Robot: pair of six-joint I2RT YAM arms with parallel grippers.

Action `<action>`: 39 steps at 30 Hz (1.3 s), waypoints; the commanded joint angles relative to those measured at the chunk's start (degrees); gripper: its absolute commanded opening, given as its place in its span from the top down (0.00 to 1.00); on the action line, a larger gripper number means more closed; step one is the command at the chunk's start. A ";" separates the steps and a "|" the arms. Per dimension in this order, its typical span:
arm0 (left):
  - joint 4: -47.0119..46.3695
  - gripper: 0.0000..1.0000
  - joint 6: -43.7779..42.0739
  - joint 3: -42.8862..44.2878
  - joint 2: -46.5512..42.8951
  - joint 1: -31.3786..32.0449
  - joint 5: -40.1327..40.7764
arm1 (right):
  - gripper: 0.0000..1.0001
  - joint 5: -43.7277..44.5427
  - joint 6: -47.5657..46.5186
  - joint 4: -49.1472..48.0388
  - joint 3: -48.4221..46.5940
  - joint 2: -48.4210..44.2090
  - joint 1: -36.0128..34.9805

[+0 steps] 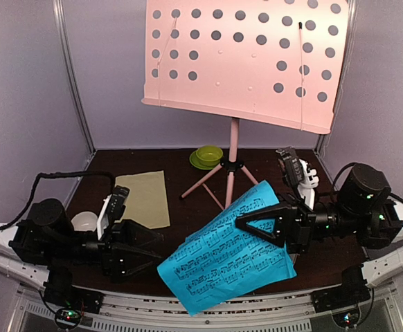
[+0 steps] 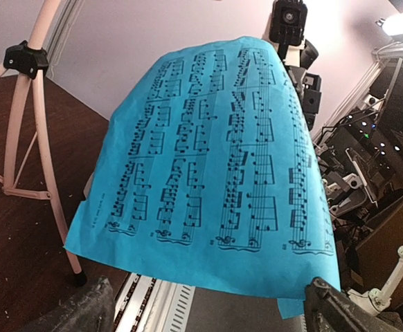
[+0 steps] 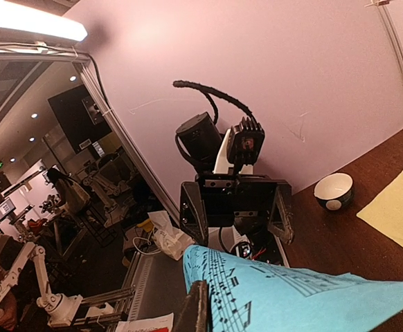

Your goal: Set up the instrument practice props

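Note:
The pink music stand (image 1: 233,149) stands at the back centre on its tripod, its perforated desk (image 1: 246,59) high above the table; its legs also show in the left wrist view (image 2: 39,138). My right gripper (image 1: 242,223) is shut on the blue music sheet (image 1: 222,259) and holds it sloping in the air above the table's front. The sheet fills the left wrist view (image 2: 215,152) and shows in the right wrist view (image 3: 298,297). My left gripper (image 1: 157,250) is open and empty, just left of the sheet. The pale-yellow sheet (image 1: 146,197) lies flat at the left. The metronome is out of view.
A green cup and saucer (image 1: 206,157) stand at the back behind the tripod. A small white-and-black bowl (image 1: 85,221) sits beside the left arm and also shows in the right wrist view (image 3: 333,190). Walls close in the table's back and sides.

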State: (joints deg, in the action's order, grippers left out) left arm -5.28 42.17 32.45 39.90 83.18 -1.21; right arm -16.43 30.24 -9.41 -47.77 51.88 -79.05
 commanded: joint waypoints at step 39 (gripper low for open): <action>-14.63 0.25 9.04 13.28 5.58 -13.13 -3.99 | 0.91 3.57 1.10 -10.91 -3.99 3.67 -1.58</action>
State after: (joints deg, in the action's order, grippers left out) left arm -12.69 51.86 43.92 44.95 70.87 -7.40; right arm -11.84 30.26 -18.85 -51.51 56.40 -79.77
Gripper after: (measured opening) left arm 0.795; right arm 0.078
